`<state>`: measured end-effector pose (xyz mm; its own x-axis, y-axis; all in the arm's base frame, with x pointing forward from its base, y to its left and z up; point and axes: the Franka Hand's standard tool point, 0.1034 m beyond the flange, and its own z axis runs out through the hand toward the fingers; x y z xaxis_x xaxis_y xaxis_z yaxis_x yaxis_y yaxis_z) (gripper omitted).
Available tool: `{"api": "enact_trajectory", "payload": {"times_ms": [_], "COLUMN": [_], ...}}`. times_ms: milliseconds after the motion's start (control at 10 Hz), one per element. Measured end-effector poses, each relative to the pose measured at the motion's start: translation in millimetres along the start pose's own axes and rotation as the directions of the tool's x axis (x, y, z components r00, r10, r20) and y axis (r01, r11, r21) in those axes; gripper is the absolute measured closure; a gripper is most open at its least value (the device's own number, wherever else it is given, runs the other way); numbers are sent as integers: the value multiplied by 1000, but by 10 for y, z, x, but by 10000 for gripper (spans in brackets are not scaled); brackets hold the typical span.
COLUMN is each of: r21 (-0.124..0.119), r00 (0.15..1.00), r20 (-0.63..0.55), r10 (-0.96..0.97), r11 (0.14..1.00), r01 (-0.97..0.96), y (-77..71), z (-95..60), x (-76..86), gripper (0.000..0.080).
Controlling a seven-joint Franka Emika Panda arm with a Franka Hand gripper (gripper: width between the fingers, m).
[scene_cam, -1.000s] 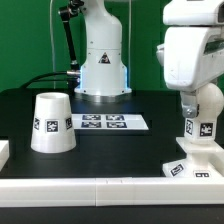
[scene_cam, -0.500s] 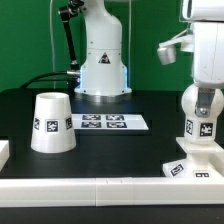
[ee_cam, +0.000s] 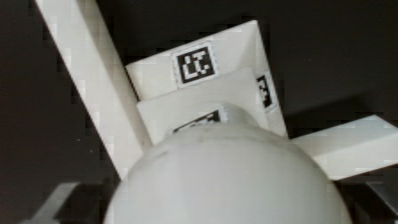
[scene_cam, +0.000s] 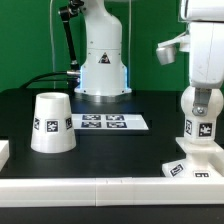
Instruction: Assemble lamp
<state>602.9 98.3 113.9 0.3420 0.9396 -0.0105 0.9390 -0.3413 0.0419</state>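
The white ball bulb [scene_cam: 201, 118] stands upright on the stepped square base [scene_cam: 194, 164] at the exterior view's right, by the front rail. My gripper [scene_cam: 200, 92] hangs straight over the bulb's top, with a finger on either side and the jaws closed on the bulb. In the wrist view the bulb [ee_cam: 214, 175] fills the near part of the picture, and dark fingers [ee_cam: 54, 203] show at its sides. The tagged base [ee_cam: 199, 68] lies beneath it. The cone shade [scene_cam: 51, 123] stands wide end down at the exterior view's left, far from my gripper.
The marker board [scene_cam: 103, 123] lies flat in the middle of the black table. A white rail [scene_cam: 90, 188] runs along the front edge. The arm's pedestal [scene_cam: 102, 70] stands at the back. A small white block [scene_cam: 3, 152] sits at the exterior view's far left.
The hand turned about its vertical axis over the bulb between one second and half a second ago. The bulb's tags kept their place. Only the jaws have moved since, closing on the bulb.
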Motion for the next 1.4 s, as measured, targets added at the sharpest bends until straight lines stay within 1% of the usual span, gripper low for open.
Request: {"api": "enact_trajectory", "payload": {"times_ms": [100, 300, 500, 600, 700, 900, 1000, 1200, 1300, 1400], "r21": [2, 1, 11, 14, 18, 21, 25, 32, 35, 45], "r00": [991, 929, 819, 769, 699, 618, 548, 443, 373, 268], "r20": [-5, -16, -25, -25, -23, -19, -17, -14, -11, -7], "r10": [132, 369, 573, 638, 714, 786, 836, 897, 928, 963], "r11": [991, 929, 819, 770, 700, 618, 548, 443, 373, 268], "r01": [-132, -369, -573, -638, -714, -786, -836, -896, -927, -962], "y": [3, 0, 0, -2, -5, -11, -13, -21, -25, -34], "z": [2, 7, 10, 10, 8, 12, 13, 16, 16, 12], "x": [-14, -6, 2, 5, 13, 15, 19, 29, 35, 46], "gripper": [223, 223, 222, 222, 222, 222, 222, 222, 222, 222]}}
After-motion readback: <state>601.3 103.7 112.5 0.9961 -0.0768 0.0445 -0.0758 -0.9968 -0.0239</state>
